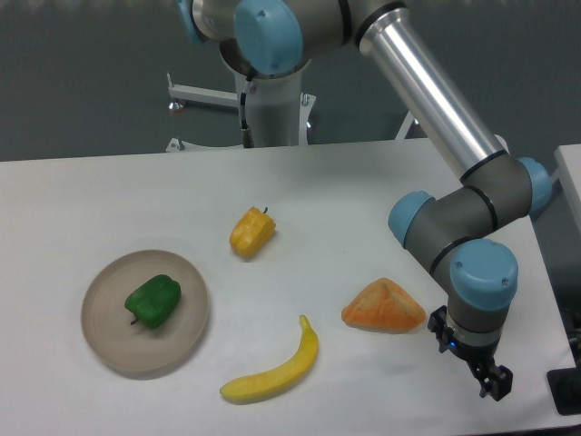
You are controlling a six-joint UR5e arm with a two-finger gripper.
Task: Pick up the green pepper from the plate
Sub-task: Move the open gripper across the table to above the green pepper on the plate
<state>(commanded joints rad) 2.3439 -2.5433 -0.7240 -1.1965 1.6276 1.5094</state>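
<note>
One pepper lies on the plate at the desk's left, well apart from the pincer at the far right. It looks light, stiff and glossy, maybe slippery; grasp across its blocky body. The pincer is fully open.

Dark grey wall, white table

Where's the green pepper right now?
In the camera view it lies at lower left, on the plate: the green pepper. The yellow pepper is its nearest neighbour.
</note>
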